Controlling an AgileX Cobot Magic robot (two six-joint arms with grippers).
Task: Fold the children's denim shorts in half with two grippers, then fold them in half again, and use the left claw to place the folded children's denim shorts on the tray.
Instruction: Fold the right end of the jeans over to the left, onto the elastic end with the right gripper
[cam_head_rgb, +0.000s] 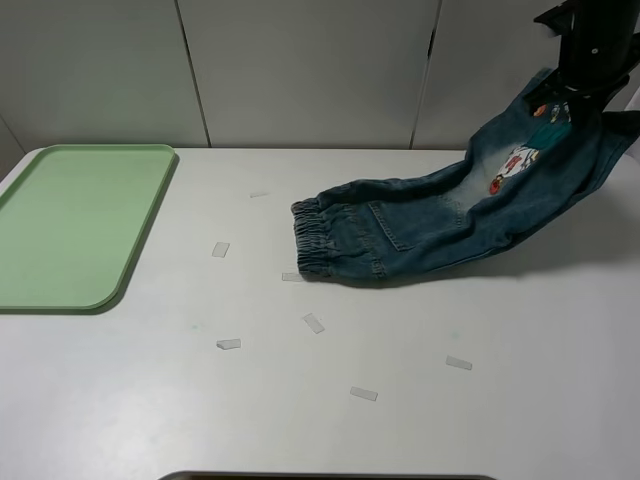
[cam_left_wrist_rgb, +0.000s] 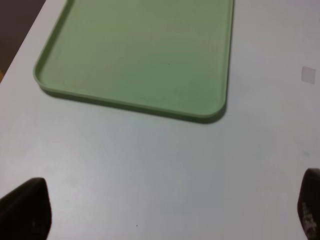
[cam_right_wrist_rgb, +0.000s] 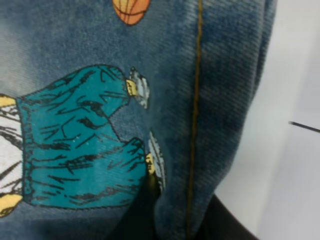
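Denim is mid-lift: your right gripper (cam_head_rgb: 578, 95), clamped tight on a leg end of the children's denim shorts (cam_head_rgb: 430, 215), holds that end raised at the far right, while the gathered elastic waistband (cam_head_rgb: 315, 240) lies on the white surface (cam_head_rgb: 300, 420). You are probably in the first fold. Your left gripper (cam_left_wrist_rgb: 167, 210) hangs wide open and empty beside the smooth, low-rimmed green tray (cam_left_wrist_rgb: 135, 107), well apart from the cloth; next it likely has to come across and take hold. The fabric looks soft, washed and faded whitish, with printed cartoon patches (cam_head_rgb: 520, 160) facing up.
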